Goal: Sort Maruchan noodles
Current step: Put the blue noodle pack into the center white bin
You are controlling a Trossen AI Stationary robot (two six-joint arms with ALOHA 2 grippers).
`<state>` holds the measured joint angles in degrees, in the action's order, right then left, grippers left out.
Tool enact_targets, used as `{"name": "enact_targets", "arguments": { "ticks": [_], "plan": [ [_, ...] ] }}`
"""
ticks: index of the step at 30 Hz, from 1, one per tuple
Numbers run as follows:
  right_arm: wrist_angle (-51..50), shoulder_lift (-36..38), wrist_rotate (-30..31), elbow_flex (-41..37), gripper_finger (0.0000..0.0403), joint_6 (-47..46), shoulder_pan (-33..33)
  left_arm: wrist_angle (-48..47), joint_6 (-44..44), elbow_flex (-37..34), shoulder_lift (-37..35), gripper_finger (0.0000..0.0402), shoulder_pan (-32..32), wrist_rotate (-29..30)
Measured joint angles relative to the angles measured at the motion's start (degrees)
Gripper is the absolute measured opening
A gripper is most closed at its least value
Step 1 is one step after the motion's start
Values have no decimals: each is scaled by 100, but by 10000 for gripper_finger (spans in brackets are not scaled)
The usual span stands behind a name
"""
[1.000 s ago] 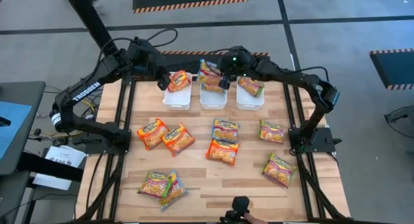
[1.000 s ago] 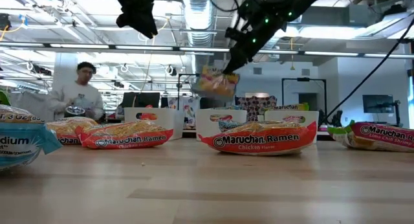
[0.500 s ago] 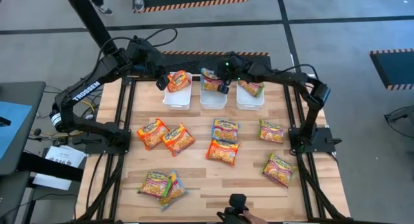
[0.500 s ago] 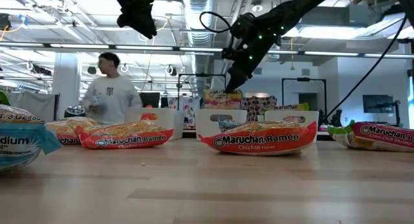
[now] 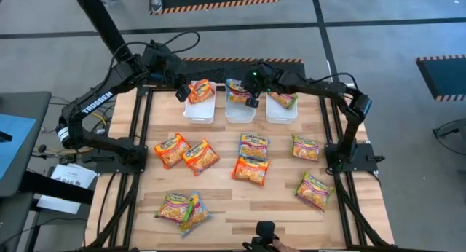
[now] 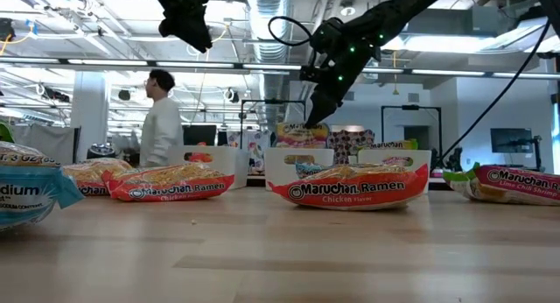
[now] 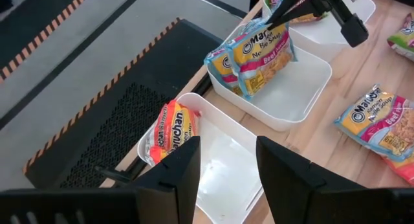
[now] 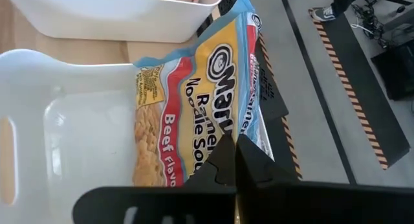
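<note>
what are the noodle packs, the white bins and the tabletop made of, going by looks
Noodle packs, like the beef one in the right pincer: thin glossy printed plastic film, judging by its crinkles and shine.
White bins, e.g. the middle one: smooth moulded plastic, slightly glossy, with rounded rims.
Tabletop: pale wood planks, by the visible grain and seams; finish looks matte.

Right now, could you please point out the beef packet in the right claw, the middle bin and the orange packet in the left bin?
beef packet [image 8: 194, 114], right wrist view, printed front.
middle bin [image 7: 309, 88], left wrist view, inner wall.
orange packet [image 7: 173, 130], left wrist view, printed face.
</note>
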<state>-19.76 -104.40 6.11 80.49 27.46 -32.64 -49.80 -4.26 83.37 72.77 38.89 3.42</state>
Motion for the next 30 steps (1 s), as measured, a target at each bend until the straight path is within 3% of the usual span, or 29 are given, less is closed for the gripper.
{"name": "enact_targets", "arguments": {
  "ticks": [9, 20, 30],
  "plan": [
    [-147, 0, 0, 0, 10, 2, 37, 2, -6, 0, 0, 137, 0, 0],
    [-99, 9, 285, 0, 73, 2, 37, 2, -3, 0, 0, 137, 0, 0],
    [-95, 32, 289, 0, 93, -242, 37, 0, 27, 0, 0, 137, 0, 0]
  ]
}}
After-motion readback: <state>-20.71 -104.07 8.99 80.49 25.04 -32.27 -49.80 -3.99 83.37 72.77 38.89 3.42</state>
